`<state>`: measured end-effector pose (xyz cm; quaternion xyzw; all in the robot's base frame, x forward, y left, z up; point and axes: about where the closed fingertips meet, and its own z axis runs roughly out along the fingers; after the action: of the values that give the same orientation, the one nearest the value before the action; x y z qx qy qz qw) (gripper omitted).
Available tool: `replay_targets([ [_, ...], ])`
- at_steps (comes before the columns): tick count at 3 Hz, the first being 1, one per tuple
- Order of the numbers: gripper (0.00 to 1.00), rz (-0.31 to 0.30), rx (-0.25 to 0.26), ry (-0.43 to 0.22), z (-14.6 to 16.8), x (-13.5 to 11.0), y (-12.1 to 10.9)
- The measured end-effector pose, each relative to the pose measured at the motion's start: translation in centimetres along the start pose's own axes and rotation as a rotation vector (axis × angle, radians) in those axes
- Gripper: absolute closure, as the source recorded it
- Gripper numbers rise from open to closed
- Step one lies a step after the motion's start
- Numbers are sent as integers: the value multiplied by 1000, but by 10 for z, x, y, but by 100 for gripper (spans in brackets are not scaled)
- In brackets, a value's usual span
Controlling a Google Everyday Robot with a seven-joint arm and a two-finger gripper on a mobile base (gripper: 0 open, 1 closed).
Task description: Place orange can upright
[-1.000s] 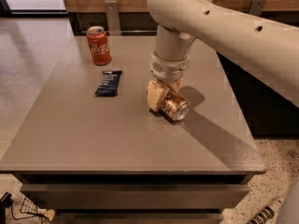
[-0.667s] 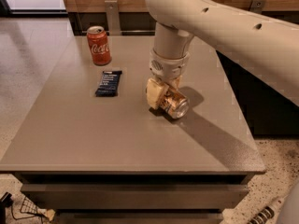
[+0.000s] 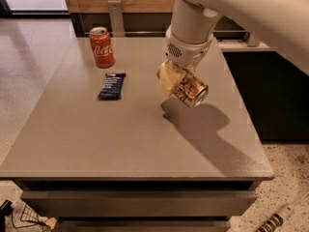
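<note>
The orange can (image 3: 189, 91) is a shiny copper-orange soda can with dark and pale markings. It hangs tilted on its side, silver end facing right and down, above the grey table (image 3: 130, 139) with its shadow below. My gripper (image 3: 179, 85) is shut on the orange can, its cream-coloured fingers (image 3: 166, 77) around the can's left part, at the middle right of the table.
A red Coca-Cola can (image 3: 102, 47) stands upright at the table's back left. A dark blue snack bar (image 3: 112, 86) lies flat in front of it. The table's right edge drops to a speckled floor with a power strip (image 3: 271, 222).
The can lay on the table under my gripper; now my gripper has lifted it off the surface, still tilted on its side.
</note>
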<state>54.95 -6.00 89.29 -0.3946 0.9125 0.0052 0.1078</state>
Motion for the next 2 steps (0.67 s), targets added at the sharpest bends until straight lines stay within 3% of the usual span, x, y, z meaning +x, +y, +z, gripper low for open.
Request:
replay_targets([
  [1, 100, -40, -9, -164, -23, 2, -5],
  [2, 100, -57, -70, -374, -32, 3, -18],
])
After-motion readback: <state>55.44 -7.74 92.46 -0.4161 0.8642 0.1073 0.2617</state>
